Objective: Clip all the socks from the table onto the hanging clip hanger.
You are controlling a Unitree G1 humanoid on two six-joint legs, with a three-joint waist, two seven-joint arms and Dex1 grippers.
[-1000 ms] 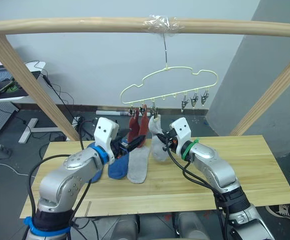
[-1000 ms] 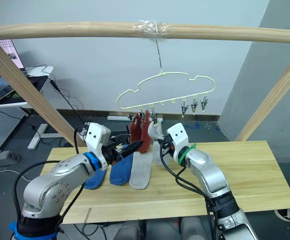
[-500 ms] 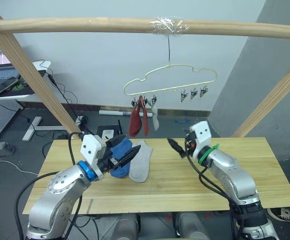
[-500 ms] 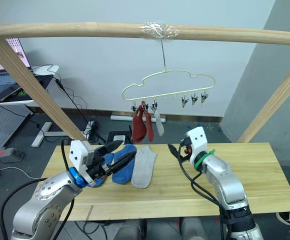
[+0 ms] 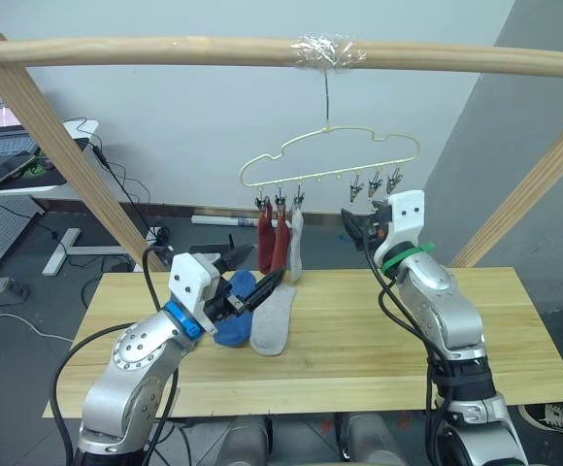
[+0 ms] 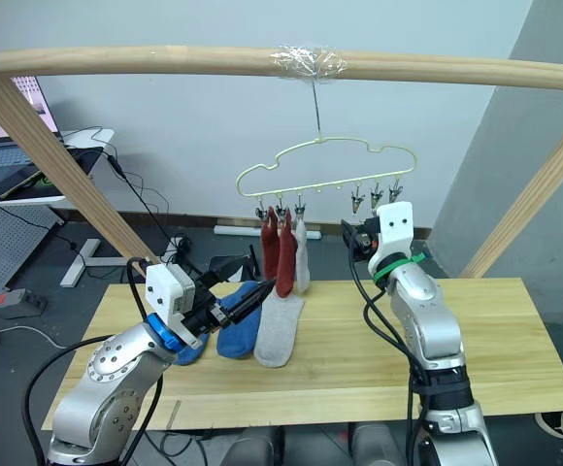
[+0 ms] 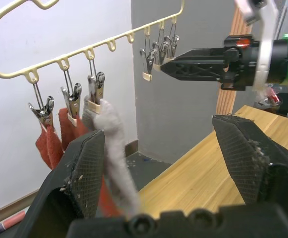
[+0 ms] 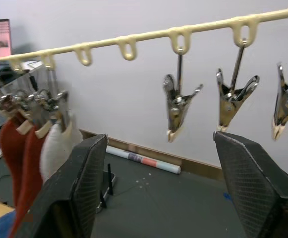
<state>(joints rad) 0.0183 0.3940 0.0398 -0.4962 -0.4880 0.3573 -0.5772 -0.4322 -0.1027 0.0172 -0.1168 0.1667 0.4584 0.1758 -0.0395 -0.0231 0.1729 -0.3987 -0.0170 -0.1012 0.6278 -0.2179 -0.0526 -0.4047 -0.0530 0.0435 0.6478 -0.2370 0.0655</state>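
Grey sock (image 5: 272, 320) lies lengthwise on the desk (image 5: 379, 340), lower centre, just beyond my part-open left end effector (image 5: 252, 283) (right's (image 5: 352, 226) also empty).

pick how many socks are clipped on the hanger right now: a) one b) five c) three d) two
c, since two rust red socks and one light grey sock hang from clips at the left end of the clip hanger, while two blue socks and another light grey sock lie on the table.
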